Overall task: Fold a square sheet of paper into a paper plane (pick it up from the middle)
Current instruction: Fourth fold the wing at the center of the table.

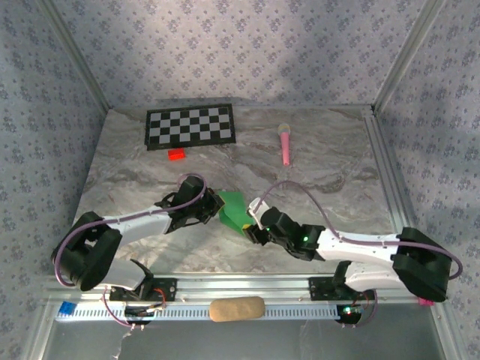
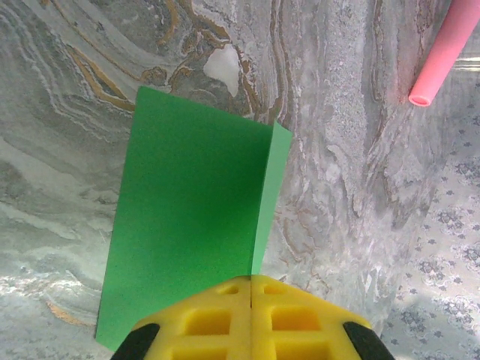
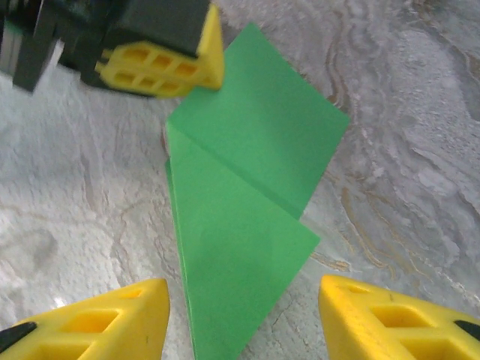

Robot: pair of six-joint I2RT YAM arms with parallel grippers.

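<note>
My left gripper (image 2: 250, 281) is clamped shut on the square sheet of paper (image 2: 187, 217), which fans out ahead of its tips, anchoring the fold. My right gripper (image 3: 244, 289) stands half open, empty, straddling the sheet's near point.

The sheet of paper (image 1: 234, 211) sits mid-worktop (image 1: 150, 247), between the left fingers (image 2: 206, 322) at its left edge and the right fingers (image 3: 112, 322) straddling its near-right end. Behind it, the checkerboard (image 1: 190, 126) lies far left, a small block (image 1: 177, 154) lies just before that, and the microphone-shaped toy (image 1: 286, 142) lies to their right.
</note>
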